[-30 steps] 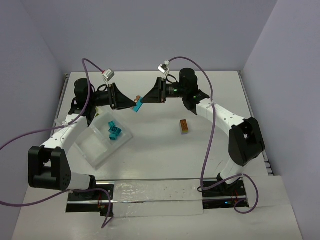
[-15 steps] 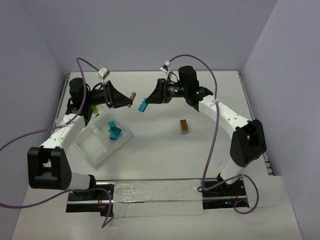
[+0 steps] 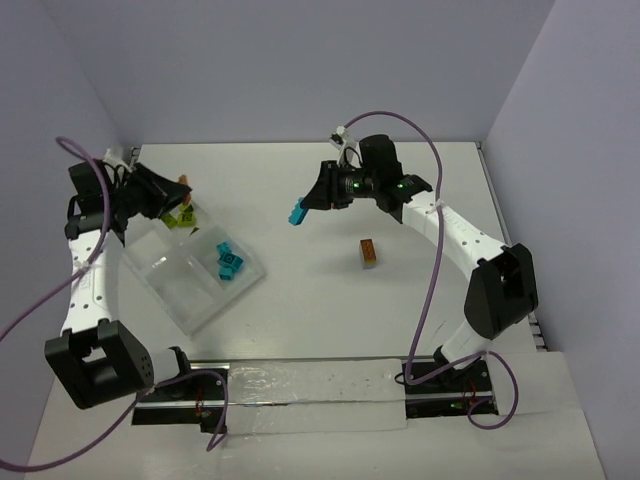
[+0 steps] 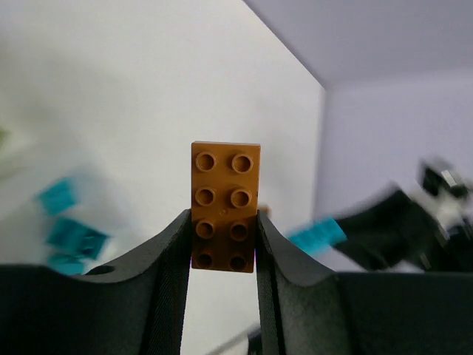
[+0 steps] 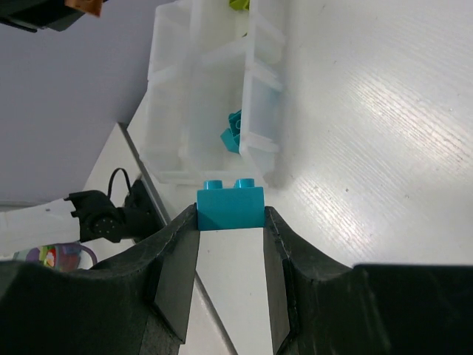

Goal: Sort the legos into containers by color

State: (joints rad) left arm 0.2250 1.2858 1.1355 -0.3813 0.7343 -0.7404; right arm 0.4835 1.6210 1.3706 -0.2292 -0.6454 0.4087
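My left gripper (image 3: 180, 186) is shut on an orange lego (image 4: 225, 207) and holds it in the air above the far left corner of the clear tray (image 3: 180, 288). My right gripper (image 3: 300, 212) is shut on a teal lego (image 5: 230, 207) over the table, right of the tray. Teal legos (image 3: 228, 262) lie in the tray's right container, and lime green legos (image 3: 180, 219) lie in its far one. A small orange stack (image 3: 369, 253) sits on the table below the right arm.
The tray (image 5: 222, 96) sits tilted at the table's left. Purple cables arc from both arms. A pale strip (image 3: 300, 385) runs between the arm bases at the near edge.
The orange and teal legos were together between the grippers and are apart now. The left arm has swung far left with the orange one; the right gripper shifted slightly right with the teal one.
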